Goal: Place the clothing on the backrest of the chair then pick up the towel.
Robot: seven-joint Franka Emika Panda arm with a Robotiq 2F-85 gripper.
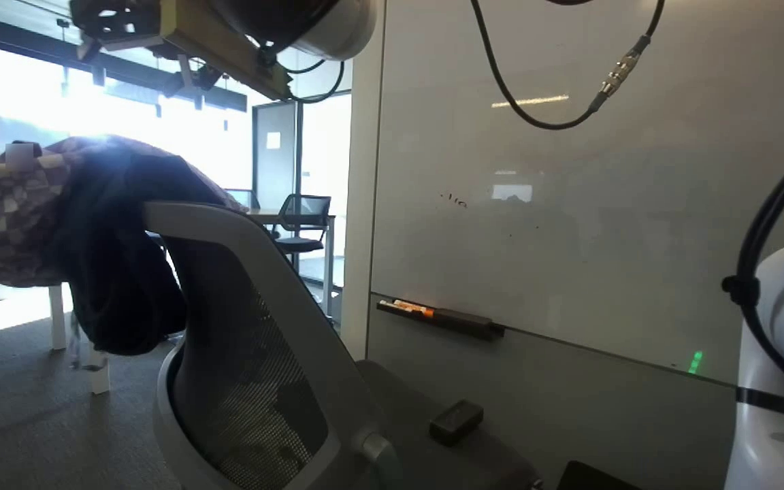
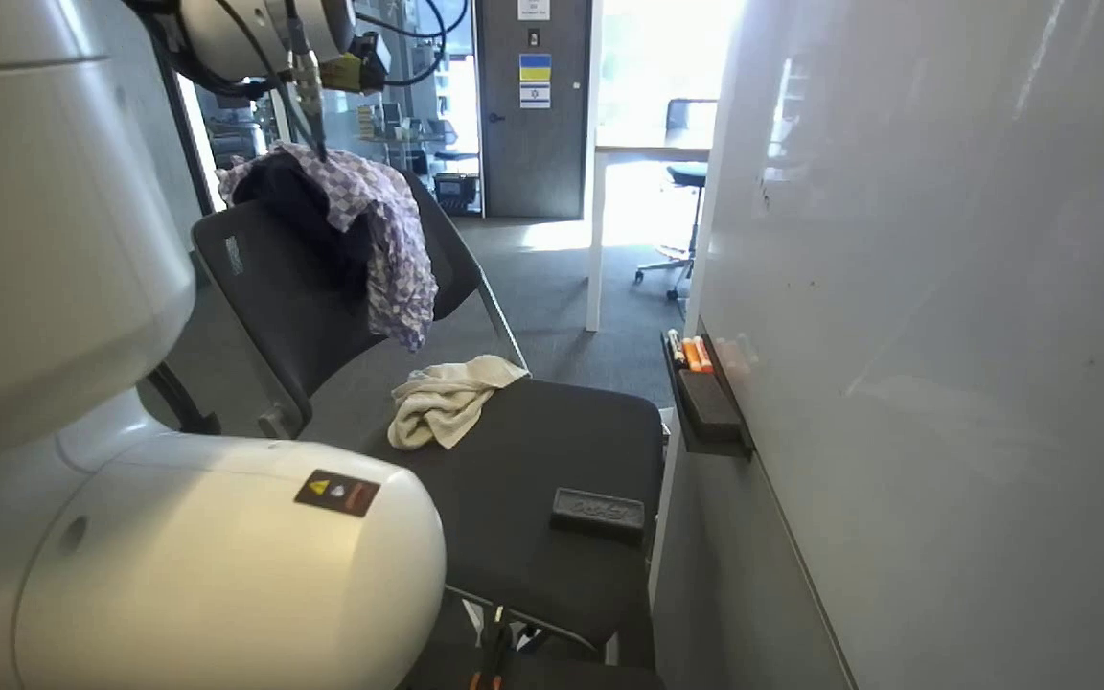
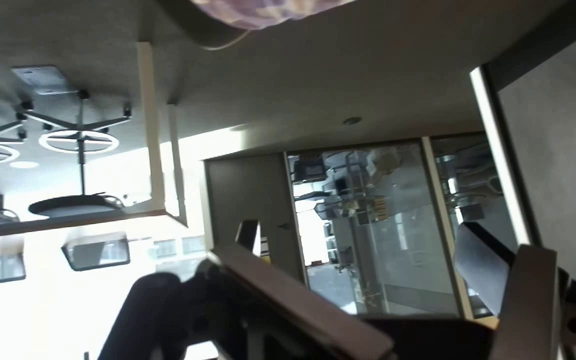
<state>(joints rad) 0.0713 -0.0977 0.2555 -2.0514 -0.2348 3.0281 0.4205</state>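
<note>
One towel (image 2: 447,398), crumpled, only in an exterior view

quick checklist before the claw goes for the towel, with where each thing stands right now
1. Clothing draped over the backrest: ok.
2. Claw open and holding nothing: ok.
3. Towel lying uncovered on the seat: ok.
4. Eraser apart from the towel: ok.
5. Claw lined up over the towel: not ok, it hangs above the clothing in both exterior views.
6. Clothing secure against slipping: cannot tell.
</note>
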